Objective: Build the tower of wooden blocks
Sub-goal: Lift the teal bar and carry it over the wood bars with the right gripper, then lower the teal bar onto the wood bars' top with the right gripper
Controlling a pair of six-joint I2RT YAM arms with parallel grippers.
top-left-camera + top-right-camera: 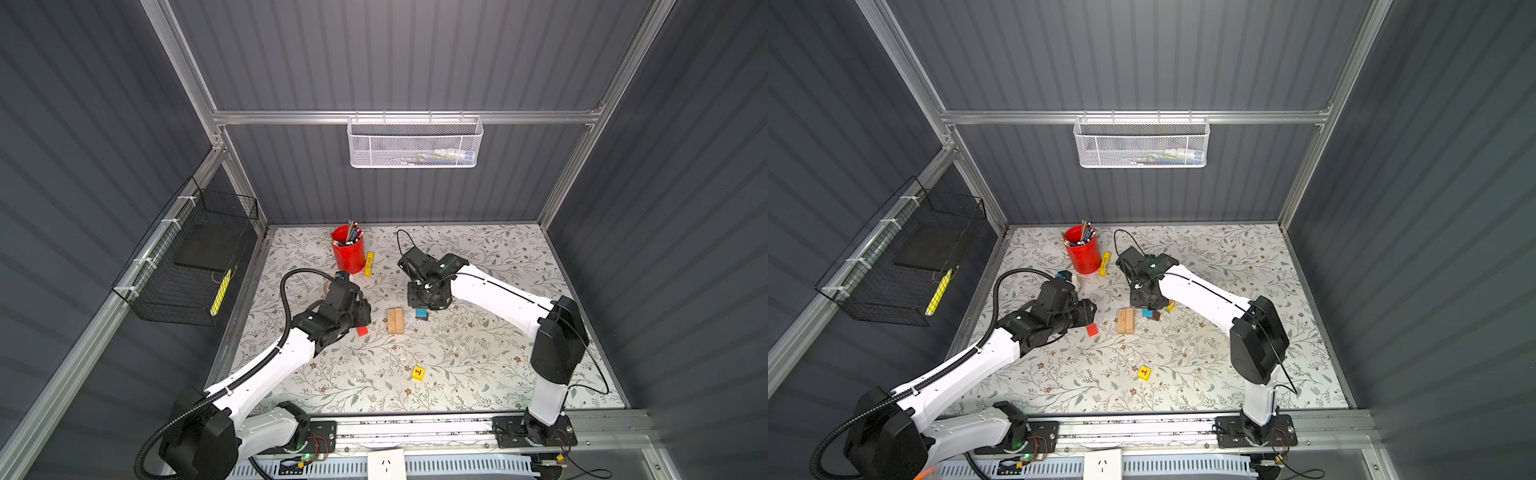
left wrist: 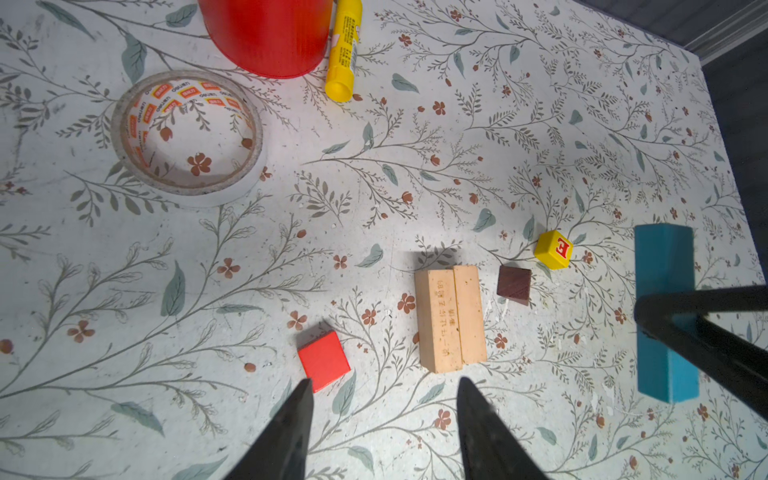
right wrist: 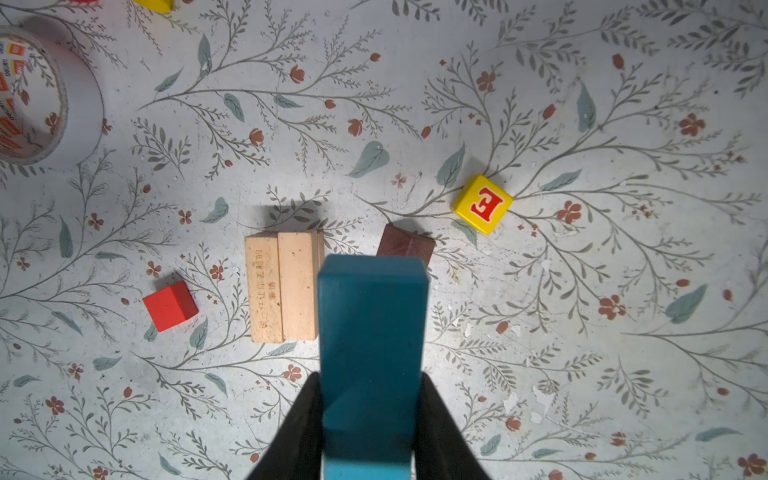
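Observation:
My right gripper (image 3: 370, 376) is shut on a blue oblong (image 3: 372, 316), which it holds above the table just right of the tan oblongs (image 3: 282, 286); these lie side by side (image 1: 395, 321). A dark brown roof-shaped piece (image 3: 405, 243) and a yellow cube (image 3: 483, 203) with a red letter sit beyond the blue oblong. My left gripper (image 2: 385, 380) is open and empty, well above the table by the red cube (image 2: 324, 360). Another lettered yellow cube (image 1: 419, 372) lies alone nearer the front.
A red pen cup (image 1: 348, 249) and a yellow marker (image 1: 368, 263) stand at the back. A tape roll (image 2: 187, 133) lies left of them. A white mesh basket (image 1: 414, 143) hangs on the back wall, a black wire basket (image 1: 187, 266) on the left wall.

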